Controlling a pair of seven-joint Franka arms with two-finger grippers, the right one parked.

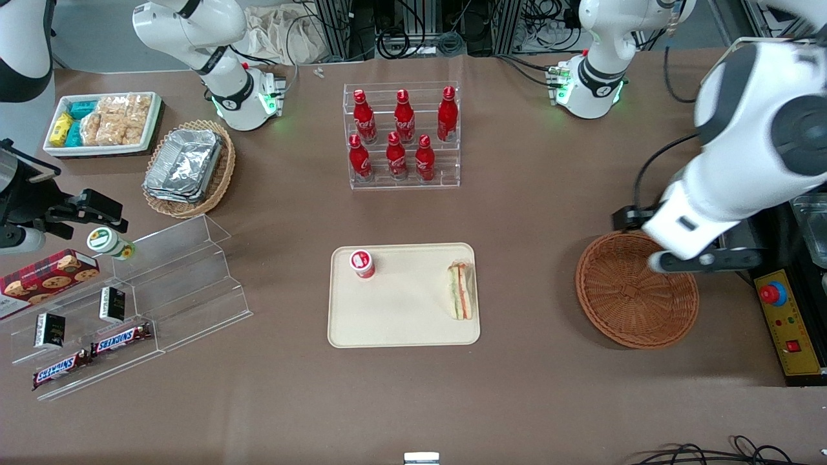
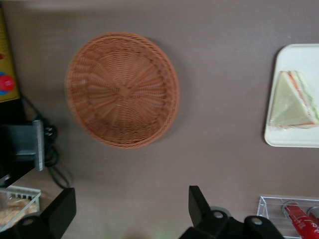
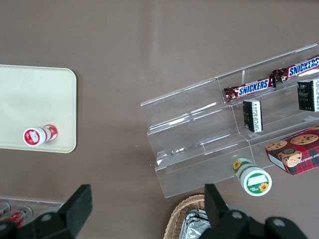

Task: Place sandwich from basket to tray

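The sandwich (image 1: 461, 292) (image 2: 291, 101) lies flat on the cream tray (image 1: 404, 329) (image 2: 291, 140), near the tray's edge that faces the basket. The reddish-brown wicker basket (image 1: 636, 290) (image 2: 123, 89) stands empty toward the working arm's end of the table. My left gripper (image 1: 704, 259) (image 2: 130, 211) hangs above the basket's rim, on the side away from the tray, and is open with nothing between its fingers (image 2: 198, 203). It is well apart from the sandwich.
A small red-and-white cup (image 1: 362, 263) also stands on the tray. A clear rack of red bottles (image 1: 402, 135) is farther from the front camera. A yellow control box (image 1: 788, 326) lies beside the basket. Acrylic snack shelves (image 1: 129, 303) and a tan basket of foil containers (image 1: 187, 168) sit toward the parked arm's end.
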